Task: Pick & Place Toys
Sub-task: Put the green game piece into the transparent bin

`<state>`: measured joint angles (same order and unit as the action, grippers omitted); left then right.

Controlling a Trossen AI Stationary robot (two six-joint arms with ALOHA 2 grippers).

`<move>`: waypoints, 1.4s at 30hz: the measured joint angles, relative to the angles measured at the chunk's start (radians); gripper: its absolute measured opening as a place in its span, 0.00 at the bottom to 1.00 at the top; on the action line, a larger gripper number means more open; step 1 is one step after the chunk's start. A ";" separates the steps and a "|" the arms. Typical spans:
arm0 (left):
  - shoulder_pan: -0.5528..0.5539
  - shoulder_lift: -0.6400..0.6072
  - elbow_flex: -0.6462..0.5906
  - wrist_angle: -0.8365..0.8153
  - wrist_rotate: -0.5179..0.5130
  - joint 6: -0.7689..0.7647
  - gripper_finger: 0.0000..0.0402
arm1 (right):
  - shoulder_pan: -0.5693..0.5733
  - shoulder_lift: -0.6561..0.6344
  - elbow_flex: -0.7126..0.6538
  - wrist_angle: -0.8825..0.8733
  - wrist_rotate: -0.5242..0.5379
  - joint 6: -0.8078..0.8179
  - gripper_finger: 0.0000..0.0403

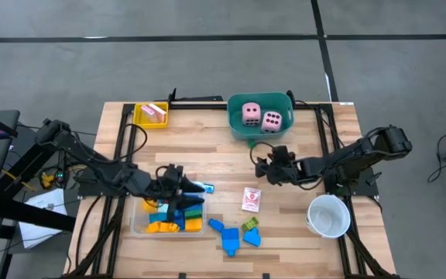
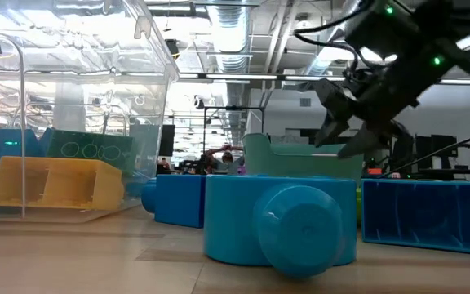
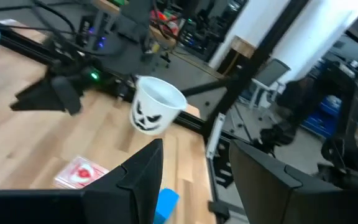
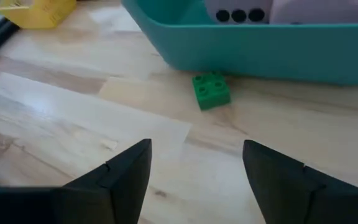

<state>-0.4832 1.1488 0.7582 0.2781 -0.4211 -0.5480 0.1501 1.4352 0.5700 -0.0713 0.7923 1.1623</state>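
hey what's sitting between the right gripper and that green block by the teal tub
Nothing: bare wood separates the right gripper from the green block, seen in the right wrist view.

High view looks straight down on the whole tabletop (image 1: 300,167). Low view sits level among blocks. Both show the teal tub (image 1: 260,128).

Hidden and cropped
Teal tub (image 4: 278,46) runs off the right wrist view; pink dice (image 4: 241,11) are cropped at twelve o'clock.
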 joint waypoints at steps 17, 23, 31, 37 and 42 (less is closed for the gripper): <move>0.053 0.000 0.000 0.035 0.026 -0.030 0.45 | -0.009 0.405 0.007 0.523 0.108 -0.214 0.61; 0.053 0.000 0.000 0.038 0.026 -0.039 0.45 | -0.033 0.431 0.020 0.534 0.155 -0.201 0.61; 0.058 0.000 0.000 0.038 0.026 -0.063 0.45 | -0.078 0.438 0.019 0.524 0.082 -0.141 0.61; 0.077 0.000 0.000 0.037 0.025 -0.063 0.45 | -0.095 0.471 0.021 0.540 0.062 -0.149 0.61; 0.103 0.000 0.000 0.037 0.025 -0.063 0.45 | -0.090 0.547 0.023 0.599 0.104 -0.166 0.61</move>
<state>-0.3806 1.1488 0.7582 0.3149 -0.3958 -0.6112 0.0601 1.9824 0.5934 0.5280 0.8964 0.9962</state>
